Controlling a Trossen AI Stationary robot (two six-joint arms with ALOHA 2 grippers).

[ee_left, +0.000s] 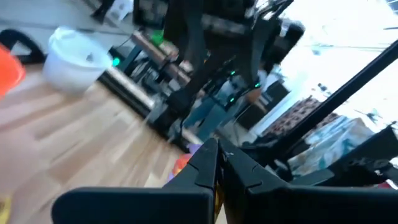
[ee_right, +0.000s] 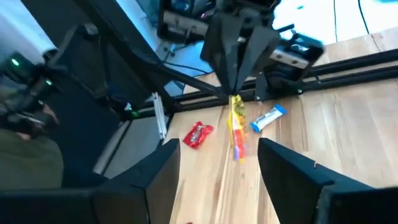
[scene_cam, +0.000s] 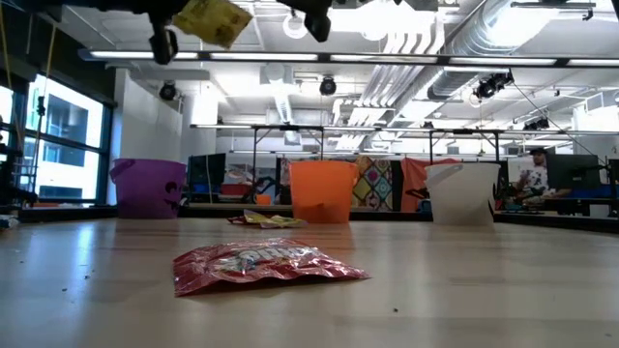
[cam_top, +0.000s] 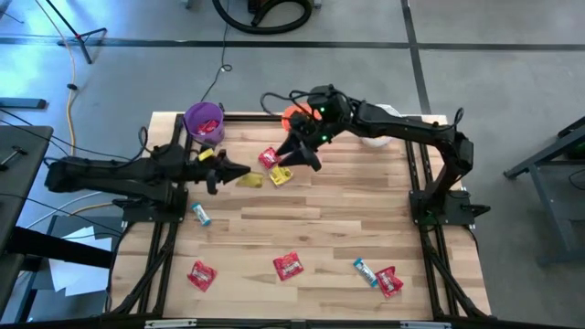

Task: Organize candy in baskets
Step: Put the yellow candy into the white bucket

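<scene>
My left gripper [cam_top: 238, 173] hangs over the far left part of the table, shut on a yellow candy packet [cam_top: 250, 180]. The right wrist view shows that left gripper [ee_right: 234, 87] with the yellow packet [ee_right: 237, 130] below it. My right gripper [cam_top: 298, 162] is open and empty, just right of it, above a red packet [cam_top: 268, 157] and a yellow packet [cam_top: 280, 175] lying flat. The purple bucket [cam_top: 204, 122], orange bucket [cam_top: 292, 113] and white bucket [cam_top: 377, 139] stand along the far edge. My right arm partly hides the orange and white ones. My left gripper pinches the yellow packet by its upper end [ee_right: 236, 99] between its two shut fingers, held roughly level and pointing toward the middle of the table. The packet hangs below the fingertips, lifted well clear of the table, as the low view shows [scene_cam: 213, 19].
More candy lies on the near half: a blue bar [cam_top: 200, 215], red packets [cam_top: 201, 274] [cam_top: 289, 266] [cam_top: 390, 282] and another blue bar [cam_top: 365, 271]. Dark metal frames run along the table's left and right edges. The middle of the table is bare wood.
</scene>
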